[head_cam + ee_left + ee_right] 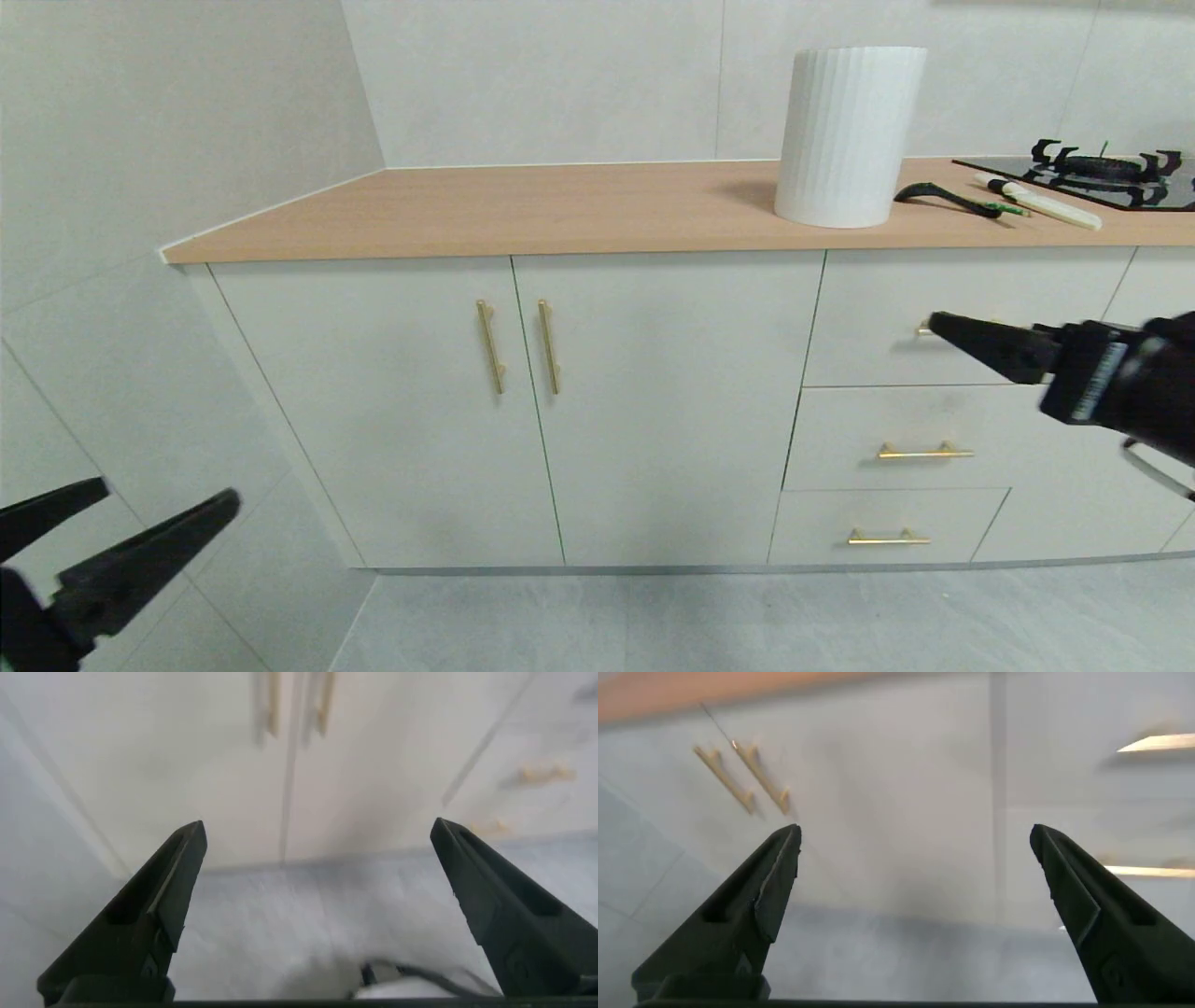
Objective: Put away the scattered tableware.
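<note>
a wooden countertop (pixel 560 210) carries an upright white ribbed container (pixel 848 135). the left gripper (pixel 168 493), held low, and the right gripper (pixel 915 833), by the top drawer (pixel 971 317), both gape with nothing held. right of the container lie a cream-handled utensil (pixel 1046 203), slanting from the hob (pixel 1106 168) toward the front edge, and a black curved utensil (pixel 943 197) lying crosswise.

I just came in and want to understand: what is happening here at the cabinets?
The robot faces the kitchen cabinets. Its right claw, open, is close to the top drawer handle. The left claw hangs open, low down. Two utensils lie on the countertop beside a white ribbed container, neither held.
</note>
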Controlling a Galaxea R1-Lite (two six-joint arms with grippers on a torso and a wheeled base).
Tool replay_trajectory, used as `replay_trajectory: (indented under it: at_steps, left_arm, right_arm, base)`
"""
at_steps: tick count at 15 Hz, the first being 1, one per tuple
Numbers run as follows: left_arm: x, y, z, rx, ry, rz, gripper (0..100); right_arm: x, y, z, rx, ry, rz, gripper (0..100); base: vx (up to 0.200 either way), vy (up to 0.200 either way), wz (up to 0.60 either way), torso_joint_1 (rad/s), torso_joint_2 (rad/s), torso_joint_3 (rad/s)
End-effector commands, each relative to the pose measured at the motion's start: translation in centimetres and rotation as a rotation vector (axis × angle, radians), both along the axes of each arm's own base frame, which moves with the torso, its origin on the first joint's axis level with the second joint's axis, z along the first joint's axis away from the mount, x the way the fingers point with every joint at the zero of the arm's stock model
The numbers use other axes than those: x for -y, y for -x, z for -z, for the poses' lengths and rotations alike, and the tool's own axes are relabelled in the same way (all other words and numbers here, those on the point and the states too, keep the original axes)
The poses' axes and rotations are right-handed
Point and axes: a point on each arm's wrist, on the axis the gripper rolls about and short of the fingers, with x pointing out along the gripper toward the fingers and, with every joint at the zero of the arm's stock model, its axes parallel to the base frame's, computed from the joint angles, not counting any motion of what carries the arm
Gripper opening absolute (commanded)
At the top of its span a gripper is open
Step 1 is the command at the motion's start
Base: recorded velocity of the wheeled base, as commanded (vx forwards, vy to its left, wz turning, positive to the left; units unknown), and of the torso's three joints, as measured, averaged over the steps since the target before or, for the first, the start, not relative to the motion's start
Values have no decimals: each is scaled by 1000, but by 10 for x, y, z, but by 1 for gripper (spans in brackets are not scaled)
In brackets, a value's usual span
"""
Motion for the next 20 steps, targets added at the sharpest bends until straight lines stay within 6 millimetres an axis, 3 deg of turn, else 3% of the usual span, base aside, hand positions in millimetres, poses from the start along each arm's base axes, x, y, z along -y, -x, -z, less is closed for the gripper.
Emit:
replay_trajectory:
  at_steps: [1, 4, 6, 10, 14, 16, 20]
  left_arm:
    - [-27, 66, 4, 198, 0, -92, 100]
    - [-35, 101, 16, 286, -68, -167, 100]
    - [-38, 124, 28, 354, -126, -209, 100]
    - [-41, 137, 27, 407, -132, -338, 100]
    - [-34, 139, 30, 404, -153, -429, 100]
    - [-30, 144, 49, 402, -172, -425, 100]
    - [-29, 117, 95, 250, -200, -389, 100]
  right_arm:
    - [57, 69, 7, 145, 62, 165, 100]
    - [77, 112, 21, 249, 61, 236, 100]
    - [88, 146, 42, 306, 120, 343, 100]
    - [94, 206, 71, 407, 181, 453, 100]
    - [89, 219, 89, 403, 201, 530, 100]
    - [89, 215, 96, 377, 194, 522, 100]
    - [87, 186, 150, 213, 247, 390, 100]
  base:
    - [0, 0, 0, 0, 0, 0]
    - [0, 0, 0, 0, 0, 0]
    - [0, 0, 0, 0, 0, 0]
    - [0, 0, 0, 0, 0, 0]
    - [0, 0, 0, 0, 0, 0]
    - [0, 0, 0, 0, 0, 0]
    - [0, 0, 0, 0, 0, 0]
